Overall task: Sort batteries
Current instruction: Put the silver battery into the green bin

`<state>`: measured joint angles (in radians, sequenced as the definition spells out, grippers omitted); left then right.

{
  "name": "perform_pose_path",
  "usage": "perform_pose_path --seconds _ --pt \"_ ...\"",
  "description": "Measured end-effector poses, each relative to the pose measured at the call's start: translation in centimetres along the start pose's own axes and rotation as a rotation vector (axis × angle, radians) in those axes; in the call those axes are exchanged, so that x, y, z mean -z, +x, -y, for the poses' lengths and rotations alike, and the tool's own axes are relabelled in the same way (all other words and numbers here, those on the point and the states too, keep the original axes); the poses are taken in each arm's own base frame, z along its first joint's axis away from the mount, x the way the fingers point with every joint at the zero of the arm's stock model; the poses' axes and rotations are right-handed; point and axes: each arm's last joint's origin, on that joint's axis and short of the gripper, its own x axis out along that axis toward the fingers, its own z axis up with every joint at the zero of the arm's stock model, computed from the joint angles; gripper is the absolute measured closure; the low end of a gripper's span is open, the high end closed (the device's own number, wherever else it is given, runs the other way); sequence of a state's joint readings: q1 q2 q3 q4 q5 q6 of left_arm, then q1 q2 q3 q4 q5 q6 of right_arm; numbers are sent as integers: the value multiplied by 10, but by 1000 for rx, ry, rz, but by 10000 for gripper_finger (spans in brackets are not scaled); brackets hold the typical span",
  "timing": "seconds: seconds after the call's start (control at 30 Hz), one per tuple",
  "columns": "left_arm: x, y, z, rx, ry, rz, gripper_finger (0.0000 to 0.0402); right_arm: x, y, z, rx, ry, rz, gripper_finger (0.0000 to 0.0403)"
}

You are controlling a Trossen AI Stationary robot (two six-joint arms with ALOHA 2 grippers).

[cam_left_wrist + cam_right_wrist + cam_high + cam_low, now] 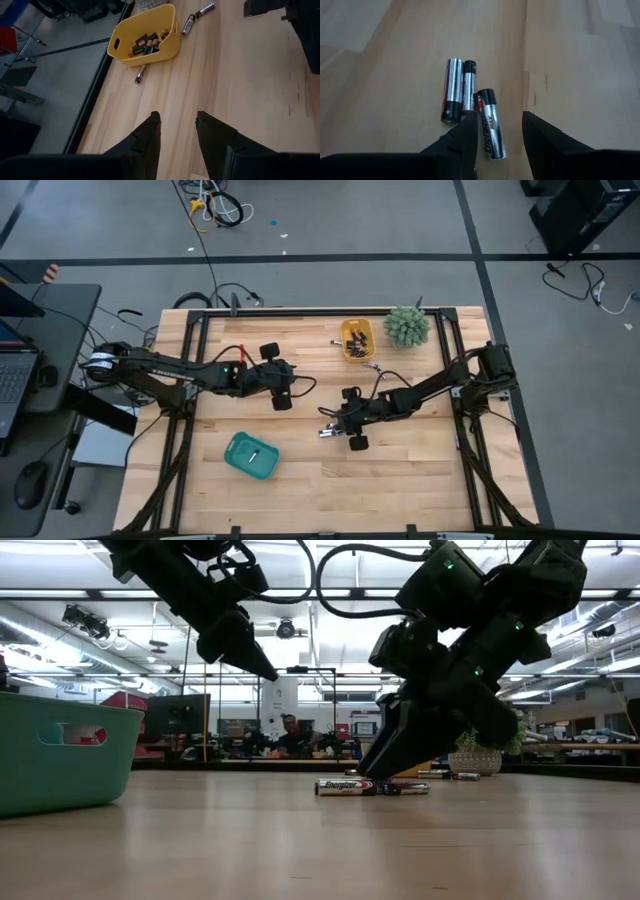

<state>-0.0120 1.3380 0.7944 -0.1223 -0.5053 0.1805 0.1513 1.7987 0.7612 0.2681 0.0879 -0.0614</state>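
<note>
Plastic, teal and smooth, forms the rounded bin (pixel 250 455) on the left part of the pale wood-plank table (pixel 400 480), with a slot handle cut in its wall. Above it, the left gripper (pixel 176 129) hangs over bare wood, its dark tapered fingers parted and empty. Just right of centre, the right gripper (pixel 499 131) is low at the tabletop, its fingers spread around one end of a silver-and-black battery (pixel 489 123); whether they touch it cannot be told. Two more cylindrical batteries (pixel 458 90) lie side by side, touching it. In the low view, one cell's label reads "Energizer" (pixel 344 786). Farther back sits a yellow plastic bin (pixel 356 340) holding dark batteries, with loose ones (pixel 191 21) lying close by. Right of it stands a spiky green plant (pixel 406 326).
</note>
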Motion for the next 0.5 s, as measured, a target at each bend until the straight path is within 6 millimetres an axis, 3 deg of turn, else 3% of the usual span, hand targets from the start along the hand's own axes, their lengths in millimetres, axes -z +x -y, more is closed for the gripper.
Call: perform_pose_path --seconds 0.5 --pt "0 0 0 0 1 -1 278 3 1 15 30 43 -22 264"
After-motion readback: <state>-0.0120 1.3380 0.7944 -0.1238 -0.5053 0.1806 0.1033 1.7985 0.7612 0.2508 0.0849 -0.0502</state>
